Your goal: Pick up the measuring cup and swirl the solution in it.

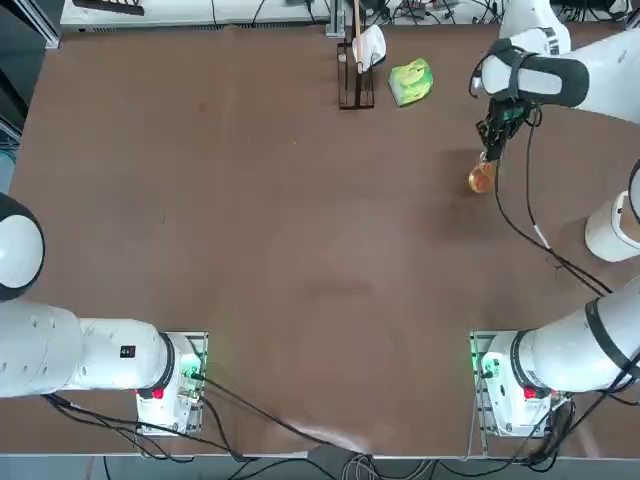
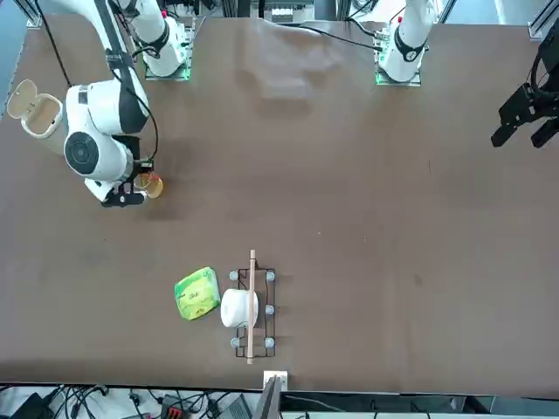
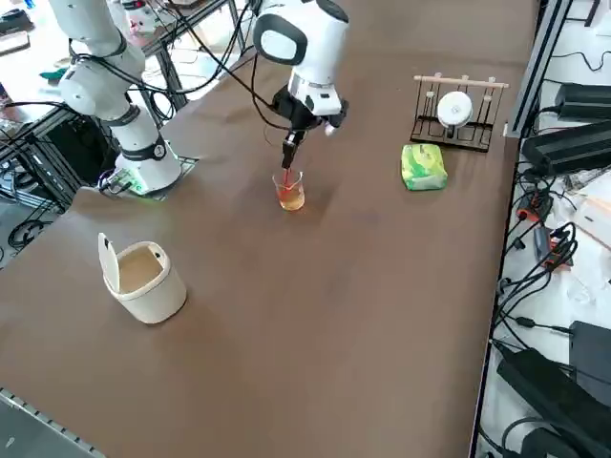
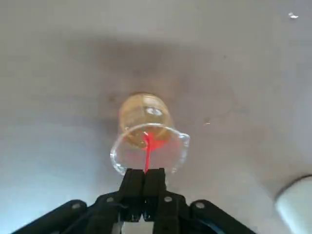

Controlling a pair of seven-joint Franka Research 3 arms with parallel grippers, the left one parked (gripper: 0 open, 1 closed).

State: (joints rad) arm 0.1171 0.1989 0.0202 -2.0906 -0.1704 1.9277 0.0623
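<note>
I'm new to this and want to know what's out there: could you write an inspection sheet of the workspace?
Surface: brown tabletop; spills: nothing seen
Job's things: measuring cup, amber solution inside
Clutter: open-lidded white bin, green-yellow packet, white cup on dark rack
Grippers: right gripper, jaws shut on thin red stick in measuring cup
Cables: black cables on tabletop
Surroundings: equipment beyond table edge; people: nothing seen

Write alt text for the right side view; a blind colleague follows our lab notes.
The right hand is over a clear measuring cup of amber liquid on a brown table. A lidded white bin with its lid open, a green-yellow packet and a wire rack holding a white cup stand around it.
</note>
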